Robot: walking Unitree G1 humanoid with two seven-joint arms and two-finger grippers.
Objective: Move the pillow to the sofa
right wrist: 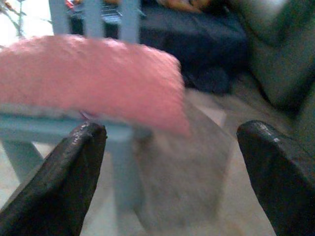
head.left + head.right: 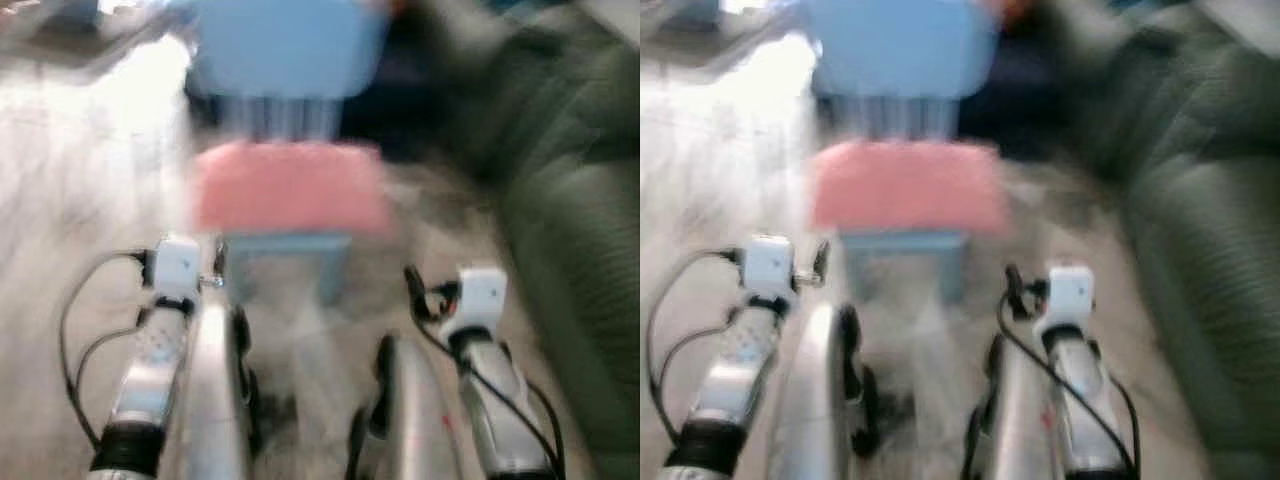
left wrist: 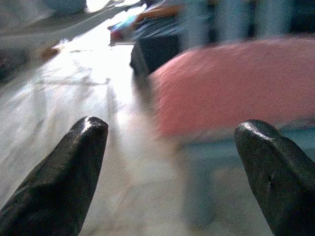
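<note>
Pink and soft-looking, the pillow lies flat on the seat of a light blue chair, whose slatted back rises behind it and whose pale blue legs show below the seat. Chair and pillow stand on a light, glossy floor, straight ahead of the robot. Both eye views are blurred, so fine detail is lost.

Off to the right of the chair, a dark green sofa runs along the right side of the scene, well apart from the pillow. Behind the chair sits something dark blue, low on the floor; what it is cannot be made out.

Both silver arms reach forward and low, one to each side of the chair's front. Seen from its wrist camera, the left gripper has its two black fingers spread wide apart, with nothing between them; the pillow's edge and the seat rim sit ahead of it, not touched. Likewise, the right gripper holds its fingers wide apart and empty, facing the pillow's near corner and a chair leg, short of both. Part of the sofa shows beyond the right gripper.
</note>
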